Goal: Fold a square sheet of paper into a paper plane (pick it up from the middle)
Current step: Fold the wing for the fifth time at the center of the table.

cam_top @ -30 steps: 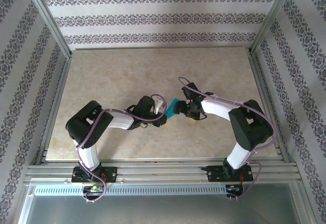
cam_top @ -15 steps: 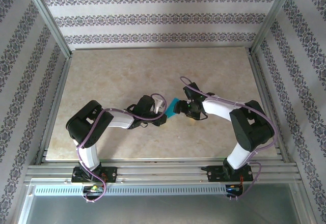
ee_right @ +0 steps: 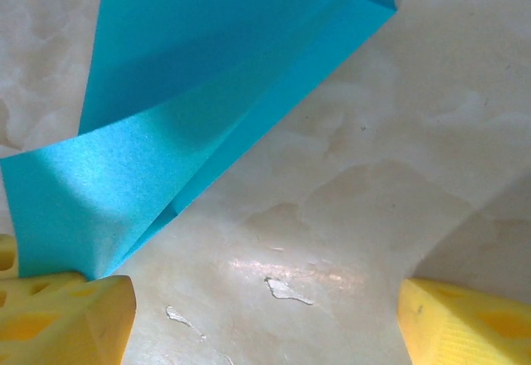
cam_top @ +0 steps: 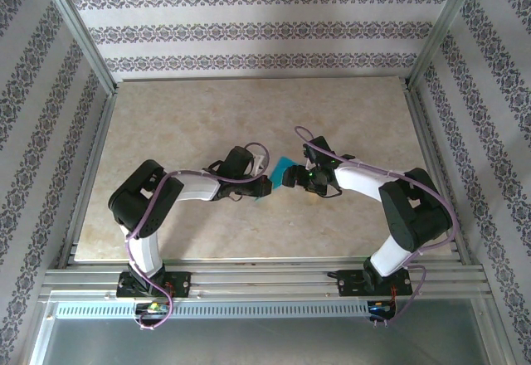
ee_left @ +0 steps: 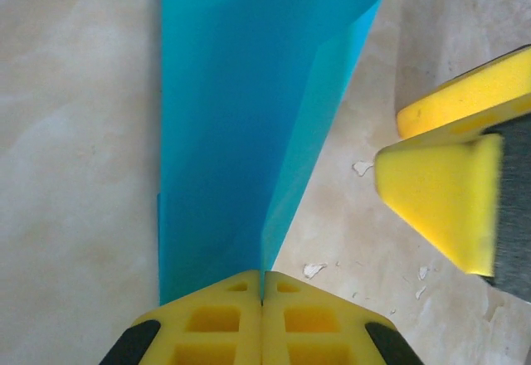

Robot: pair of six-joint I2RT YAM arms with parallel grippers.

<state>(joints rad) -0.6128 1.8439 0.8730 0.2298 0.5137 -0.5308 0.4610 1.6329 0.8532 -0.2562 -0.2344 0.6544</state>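
Left gripper point(ee_left: 263, 289): pads pinched together on folded teal paper point(ee_left: 224, 116), mid-table between the arms. Right gripper point(ee_right: 265, 292): jaws wide, paper's corner at one pad. Table point(cam_top: 191, 124): beige marbled, flaked. Walls point(cam_top: 249, 29): striped damask wallpaper.

Smooth matt paper sheet point(ee_left: 224, 116); glossy, marbled stone-look tabletop point(ee_right: 373, 133)
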